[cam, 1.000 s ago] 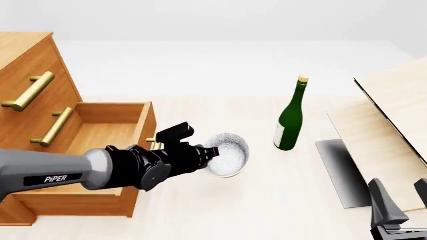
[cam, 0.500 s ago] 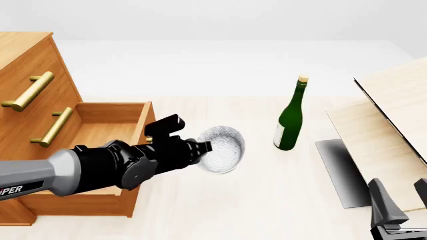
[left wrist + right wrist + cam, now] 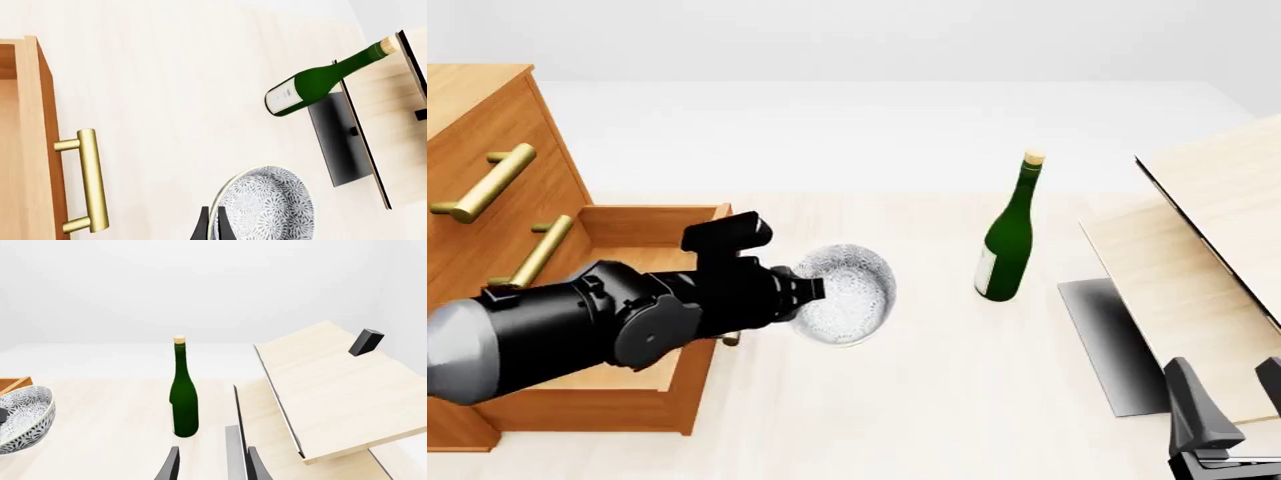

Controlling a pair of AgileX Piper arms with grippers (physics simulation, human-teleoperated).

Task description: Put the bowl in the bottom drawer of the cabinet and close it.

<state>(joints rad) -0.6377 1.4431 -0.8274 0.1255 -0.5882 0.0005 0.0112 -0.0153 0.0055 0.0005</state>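
A: What stood at the left edge of the table (image 3: 961,400)?

B: The cabinet (image 3: 481,130), against that edge. Its two upper drawers were shut. The bottom drawer (image 3: 627,270) was pulled out toward the middle of the table, open at the top, and its brass handle (image 3: 90,182) showed plainly in the left wrist view.

A: And the bowl?

B: The bowl (image 3: 843,293) was off the table, tipped on its side and held up just beside the drawer's front, on the side away from the cabinet. It was not in the drawer. The left gripper (image 3: 212,227) had it pinched by the rim, one finger inside and one outside.

A: So that gripper was clamped?

B: Yes, clamped on the bowl's rim. The left arm reached across the open drawer in the front view.

A: Further right?

B: A green bottle (image 3: 1009,235) stood upright near the middle of the table, well apart from the bowl. Beyond it, toward the right edge, lay a pale wooden box (image 3: 1214,250) with a dark edge, its lid raised at a slant.

A: The right gripper?

B: The right gripper (image 3: 209,467) was low at the near right corner of the table, fingers spread apart and nothing between them.
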